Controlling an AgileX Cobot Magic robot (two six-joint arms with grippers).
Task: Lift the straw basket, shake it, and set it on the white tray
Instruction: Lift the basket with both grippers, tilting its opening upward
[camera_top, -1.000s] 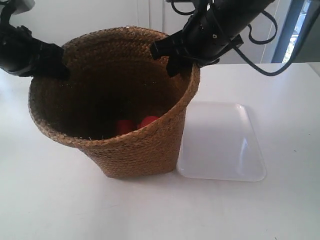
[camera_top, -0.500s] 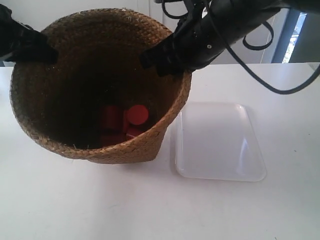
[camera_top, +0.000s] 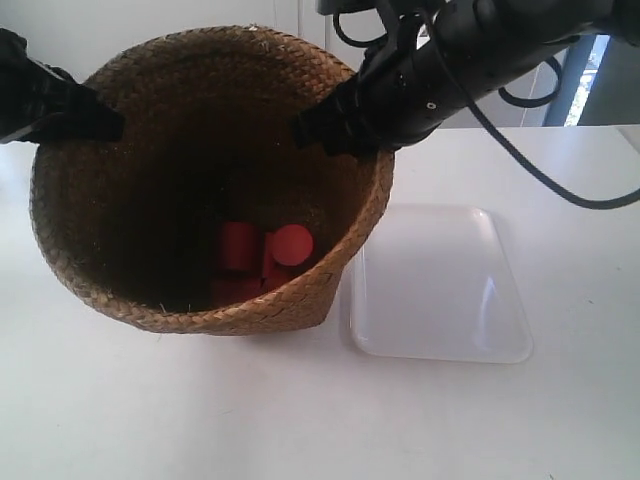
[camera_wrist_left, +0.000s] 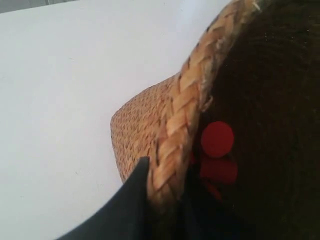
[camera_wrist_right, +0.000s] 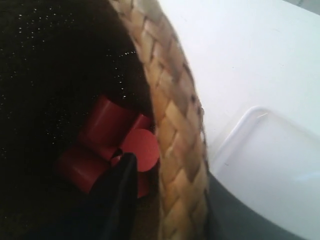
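Note:
The straw basket (camera_top: 200, 310) is held up beside the white tray (camera_top: 440, 285), its dark mouth facing the exterior camera. Both grippers are shut on its braided rim. The left gripper (camera_top: 100, 118) pinches the rim at the exterior view's left, and the right gripper (camera_top: 335, 125) pinches the far right side. In the left wrist view the rim (camera_wrist_left: 185, 110) runs between the jaws of the left gripper (camera_wrist_left: 167, 172). In the right wrist view the rim (camera_wrist_right: 172, 130) sits in the right gripper (camera_wrist_right: 165, 170), with the tray (camera_wrist_right: 270, 170) just beyond.
Several red cylinders (camera_top: 265, 255) lie loose in the basket's bottom, showing as red cylinders (camera_wrist_left: 217, 139) and red cylinders (camera_wrist_right: 107, 125) in the wrist views. White tabletop (camera_top: 300, 420) surrounds basket and tray. Black cables (camera_top: 560, 190) hang from the right arm.
The basket rose off the table and swung left toward the camera, then came slightly back down and right. The red cylinders shifted inside. Both grippers kept hold of the rim.

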